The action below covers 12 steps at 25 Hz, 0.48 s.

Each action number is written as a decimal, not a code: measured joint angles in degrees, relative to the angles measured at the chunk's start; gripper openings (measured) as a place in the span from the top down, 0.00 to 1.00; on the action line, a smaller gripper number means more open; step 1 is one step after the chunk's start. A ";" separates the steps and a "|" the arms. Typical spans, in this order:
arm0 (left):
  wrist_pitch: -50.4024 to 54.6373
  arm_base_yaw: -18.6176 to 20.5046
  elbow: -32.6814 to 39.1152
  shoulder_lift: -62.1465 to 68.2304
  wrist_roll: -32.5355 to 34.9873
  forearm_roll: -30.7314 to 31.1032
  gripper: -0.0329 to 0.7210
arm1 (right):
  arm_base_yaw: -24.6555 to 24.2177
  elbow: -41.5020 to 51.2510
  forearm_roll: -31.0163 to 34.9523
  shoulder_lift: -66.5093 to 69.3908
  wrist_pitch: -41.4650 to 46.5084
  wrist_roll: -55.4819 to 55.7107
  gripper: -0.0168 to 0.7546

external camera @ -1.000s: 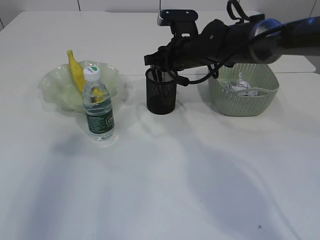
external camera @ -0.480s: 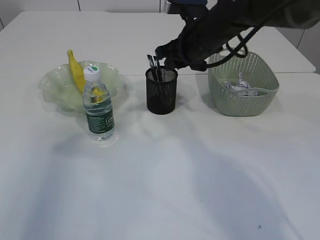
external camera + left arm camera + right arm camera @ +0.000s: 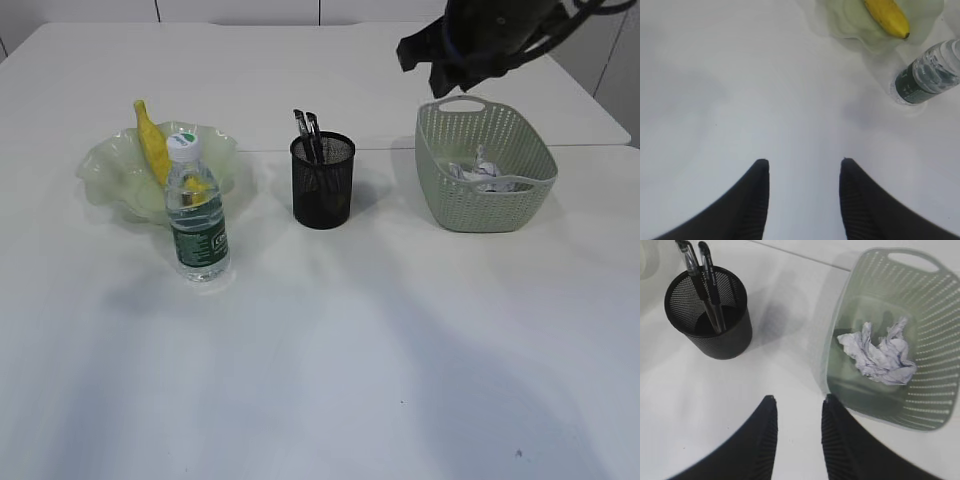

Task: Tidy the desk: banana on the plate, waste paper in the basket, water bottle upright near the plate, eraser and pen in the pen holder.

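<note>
The banana (image 3: pixel 150 140) lies on the pale green plate (image 3: pixel 100 170). Right in front of the plate the water bottle (image 3: pixel 197 215) stands upright. Two pens (image 3: pixel 308 132) stick out of the black mesh pen holder (image 3: pixel 322 185). The waste paper (image 3: pixel 880 352) lies in the sage-green basket (image 3: pixel 487 205). The eraser is hidden or out of view. My right gripper (image 3: pixel 799 402) is open and empty, high above the desk (image 3: pixel 320 350) between holder and basket. My left gripper (image 3: pixel 804 164) is open and empty over bare desk, below the plate (image 3: pixel 850 30) and bottle (image 3: pixel 930 72).
The right arm (image 3: pixel 485 35) hangs blurred above the basket's far end at the top right. The left arm does not show in the exterior view. A seam between two tabletops runs behind the plate, holder and basket.
The right arm has drawn up and to the right, away from the pen holder toward the basket's far end. Both pens now stand free in the holder. The left gripper has not moved.
</note>
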 joint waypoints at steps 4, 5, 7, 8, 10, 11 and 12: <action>0.46 0.00 0.00 0.00 0.00 0.38 0.53 | -3.10 2.98 -0.55 -4.17 1.35 0.73 0.66; 0.58 0.00 0.00 0.00 0.00 0.97 0.53 | -4.31 4.19 -0.67 -5.46 1.38 0.84 0.66; 0.96 0.00 0.00 0.00 0.00 2.71 0.53 | -6.70 7.80 -1.06 -8.15 1.38 0.95 0.66; 1.42 0.00 0.00 0.00 0.00 3.31 0.53 | -8.05 9.94 -1.18 -9.85 1.25 0.95 0.66; 1.99 0.00 0.00 0.00 0.00 4.31 0.51 | -10.47 14.37 -1.26 -13.28 0.65 1.07 0.66; 2.08 0.00 0.00 0.00 0.00 4.47 0.50 | -11.66 16.91 -1.26 -15.38 0.04 1.07 0.66; 2.22 0.00 0.00 0.00 0.02 4.49 0.48 | -12.75 19.04 -1.32 -17.56 -0.69 1.07 0.66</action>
